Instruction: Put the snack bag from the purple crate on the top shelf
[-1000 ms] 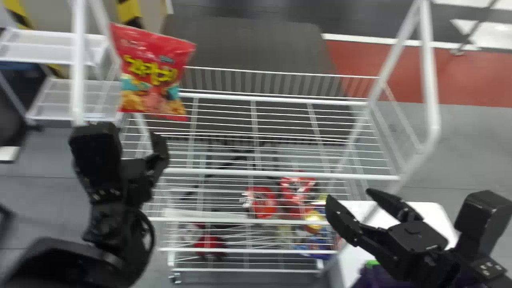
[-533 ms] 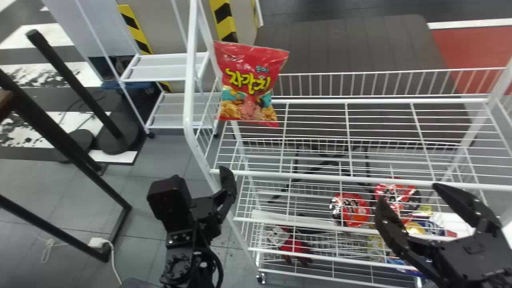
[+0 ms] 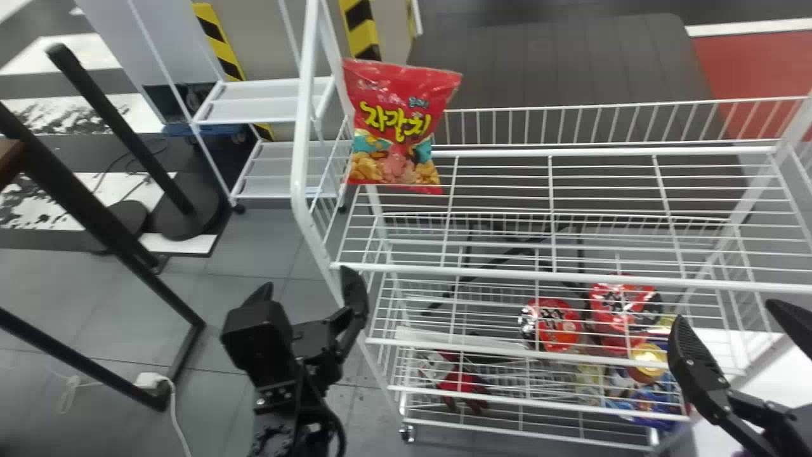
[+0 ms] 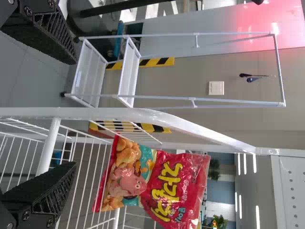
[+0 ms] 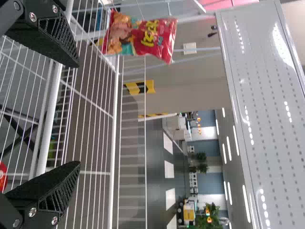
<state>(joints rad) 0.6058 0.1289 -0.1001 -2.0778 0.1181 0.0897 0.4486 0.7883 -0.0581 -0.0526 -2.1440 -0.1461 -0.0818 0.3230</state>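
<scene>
Right tool [image 3: 724,314] fingers were spread and holding nothing as, in the head view, we watched it shift along the top shelf [image 3: 609,279] front towards that shelf's right end. Our left tool [image 3: 307,285], also spread and holding nothing, had edged slightly outward just off the shelf's front left corner. The snack bag [image 3: 396,127] kept its place, upright at the shelf's back left corner. To us, that meant the placing was as good as done, leaving only the withdrawal.

From the left wrist we saw parted fingers with the bag beyond them, at the shelf's left end.

From the right wrist we saw parted fingers too, well apart from the bag at the shelf's far left end; we judged that pulling back posed little risk of knocking it.
</scene>
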